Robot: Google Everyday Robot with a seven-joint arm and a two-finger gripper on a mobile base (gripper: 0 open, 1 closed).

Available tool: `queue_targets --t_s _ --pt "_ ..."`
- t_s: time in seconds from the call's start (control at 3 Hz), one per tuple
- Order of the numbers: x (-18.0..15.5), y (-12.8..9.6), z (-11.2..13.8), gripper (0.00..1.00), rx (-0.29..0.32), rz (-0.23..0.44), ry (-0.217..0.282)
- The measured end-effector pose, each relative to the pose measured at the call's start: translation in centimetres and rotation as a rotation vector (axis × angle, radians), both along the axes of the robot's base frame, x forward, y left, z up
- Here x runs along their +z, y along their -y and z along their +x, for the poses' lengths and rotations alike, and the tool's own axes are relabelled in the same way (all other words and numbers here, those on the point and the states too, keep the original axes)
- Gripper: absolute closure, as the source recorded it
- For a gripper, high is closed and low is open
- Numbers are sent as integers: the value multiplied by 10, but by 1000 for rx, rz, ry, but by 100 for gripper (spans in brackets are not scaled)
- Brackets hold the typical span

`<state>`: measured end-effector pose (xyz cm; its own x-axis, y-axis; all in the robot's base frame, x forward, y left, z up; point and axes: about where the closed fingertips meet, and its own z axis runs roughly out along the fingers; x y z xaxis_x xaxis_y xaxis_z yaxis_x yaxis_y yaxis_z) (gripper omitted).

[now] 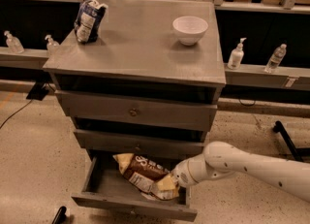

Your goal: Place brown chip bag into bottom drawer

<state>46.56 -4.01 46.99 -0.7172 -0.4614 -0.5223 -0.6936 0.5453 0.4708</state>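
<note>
Nearly done, I judge: the brown chip bag (143,172) is in the opening of the open bottom drawer (131,207), toward its 3 o'clock side, and only any further lowering, letting go and withdrawing remain. The gripper (173,183) meets the bag's 4 o'clock tan end; whether it grips, I cannot tell. The bag's long axis runs from 10 to 4 o'clock.

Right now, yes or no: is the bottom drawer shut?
No, the bottom drawer stands pulled out, with the brown chip bag in its opening and the gripper at the bag's right end.
</note>
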Motion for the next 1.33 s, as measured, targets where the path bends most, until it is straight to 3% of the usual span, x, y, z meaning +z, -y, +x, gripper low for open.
queue_targets --t_s 0.33,0.67,1.0,1.33 --pt "-25 -8 -12 100 1 27 -50" --pt "-38 27 0 100 -122 -34 -4" --pt "-73 79 31 100 -302 -30 83" --pt "-96 103 57 100 -330 -68 172"
